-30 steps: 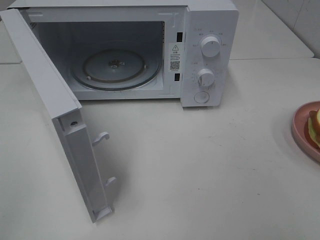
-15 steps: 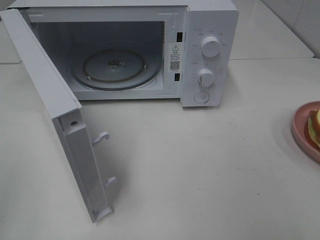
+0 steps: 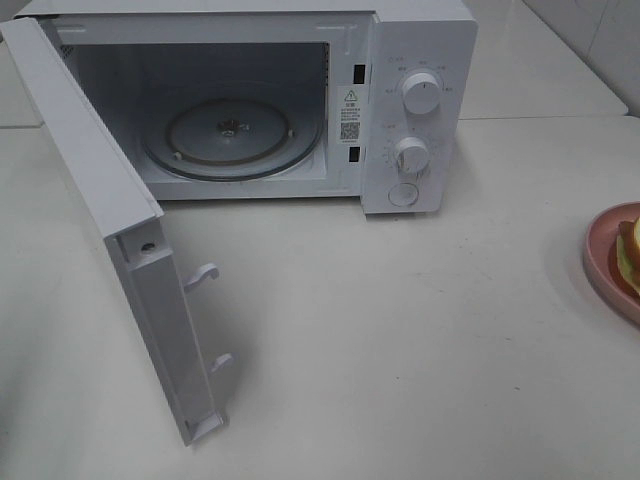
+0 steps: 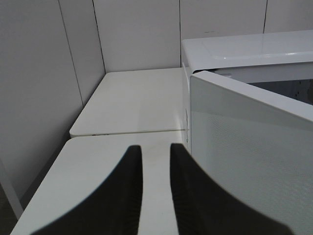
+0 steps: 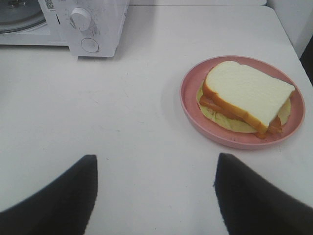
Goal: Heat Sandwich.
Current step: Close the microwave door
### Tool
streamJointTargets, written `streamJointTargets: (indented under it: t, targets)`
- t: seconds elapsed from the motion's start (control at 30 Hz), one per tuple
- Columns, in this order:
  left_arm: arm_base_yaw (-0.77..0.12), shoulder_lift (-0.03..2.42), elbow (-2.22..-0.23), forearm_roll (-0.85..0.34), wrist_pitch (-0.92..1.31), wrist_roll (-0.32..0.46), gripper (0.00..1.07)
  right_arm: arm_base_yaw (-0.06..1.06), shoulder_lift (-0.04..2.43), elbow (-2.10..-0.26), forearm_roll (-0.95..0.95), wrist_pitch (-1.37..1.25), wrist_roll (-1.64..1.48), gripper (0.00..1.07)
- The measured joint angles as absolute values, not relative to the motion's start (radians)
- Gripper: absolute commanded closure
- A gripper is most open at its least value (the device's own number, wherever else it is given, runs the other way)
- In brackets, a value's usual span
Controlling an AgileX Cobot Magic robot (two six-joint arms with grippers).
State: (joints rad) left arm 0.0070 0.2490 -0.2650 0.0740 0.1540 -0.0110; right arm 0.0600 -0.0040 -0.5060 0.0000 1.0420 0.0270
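Observation:
The sandwich [image 5: 244,93], white bread over red filling and pale lettuce, lies on a round pink plate [image 5: 191,115]. In the exterior high view only a slice of the sandwich [image 3: 631,255] and plate [image 3: 600,250] shows at the right edge. My right gripper [image 5: 155,166] is open, short of the plate and apart from it, with nothing between its fingers. My left gripper [image 4: 155,149] hovers over the table beside the open microwave door [image 4: 244,161]; its fingers are close together with a narrow gap, holding nothing. Neither arm shows in the exterior high view.
The white microwave [image 3: 420,100] stands at the back with its door [image 3: 120,250] swung out toward the front left. Its glass turntable [image 3: 230,135] is bare. Tiled walls [image 4: 39,73] close in the left corner behind the door.

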Motion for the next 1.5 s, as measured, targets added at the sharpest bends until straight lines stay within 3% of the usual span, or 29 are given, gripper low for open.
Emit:
streamJointTargets:
  t: [0.17,0.27,0.53,0.7,0.73,0.87,1.0,1.5]
  targets:
    - [0.007,0.458,-0.259,0.073,-0.053,-0.011,0.91,0.06,-0.004,-0.506,0.0,1.042,0.027,0.4]
    - [0.007,0.56,-0.259,0.073,-0.153,-0.016,1.07,0.06,-0.004,-0.506,0.0,1.042,0.027,0.4]
    - [0.007,0.817,-0.258,0.116,-0.376,-0.06,1.07,0.06,-0.004,-0.506,0.0,1.042,0.027,0.4]
    - [0.007,0.973,-0.258,0.229,-0.529,-0.117,1.07,0.06,-0.004,-0.506,0.0,1.042,0.027,0.4]
    - [0.007,1.038,-0.258,0.28,-0.587,-0.166,1.07,0.06,-0.004,-0.506,0.0,1.042,0.027,0.4]
    - [0.007,1.143,-0.258,0.376,-0.677,-0.235,1.07,0.06,-0.004,-0.506,0.0,1.042,0.027,0.4]
    - [0.007,1.242,-0.257,0.447,-0.771,-0.268,1.07,0.06,-0.004,-0.506,0.0,1.042,0.027,0.4]
    - [0.007,1.425,-0.258,0.505,-0.975,-0.281,1.07,0.06,-0.004,-0.506,0.0,1.042,0.027,0.4]
